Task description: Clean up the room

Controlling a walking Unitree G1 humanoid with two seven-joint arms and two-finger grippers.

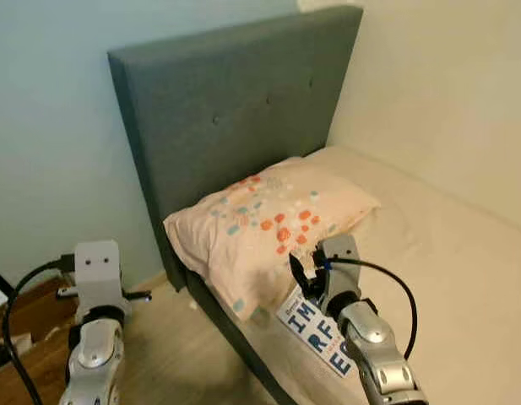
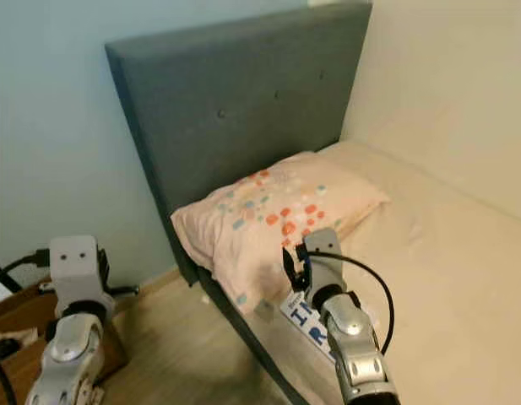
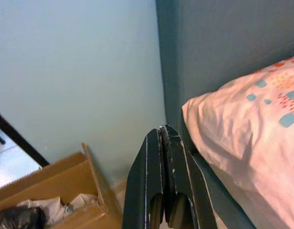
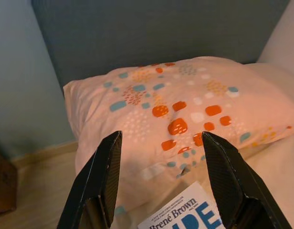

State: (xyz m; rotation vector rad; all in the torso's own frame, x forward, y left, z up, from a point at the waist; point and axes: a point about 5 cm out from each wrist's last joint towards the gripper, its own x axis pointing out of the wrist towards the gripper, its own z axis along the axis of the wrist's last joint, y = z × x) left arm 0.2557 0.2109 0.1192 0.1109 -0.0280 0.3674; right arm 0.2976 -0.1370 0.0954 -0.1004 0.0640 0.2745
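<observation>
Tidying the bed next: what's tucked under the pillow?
A white book with blue lettering lies on the mattress, its upper edge slipping under the pillow. Whether anything lies beneath is hidden by the pillow.

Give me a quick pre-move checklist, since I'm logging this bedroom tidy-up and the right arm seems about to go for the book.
1. Right gripper open: ok, fingers spread wide.
2. Right gripper aimed at the book: ok, book lies just below it on the mattress.
3. Book free to lift: ok, the pillow doesn't overlap its upper edge.
4. Left gripper out of the way: ok, shut, beside the bed near the headboard.
5. Drop-off spot known: cannot tell.
</observation>
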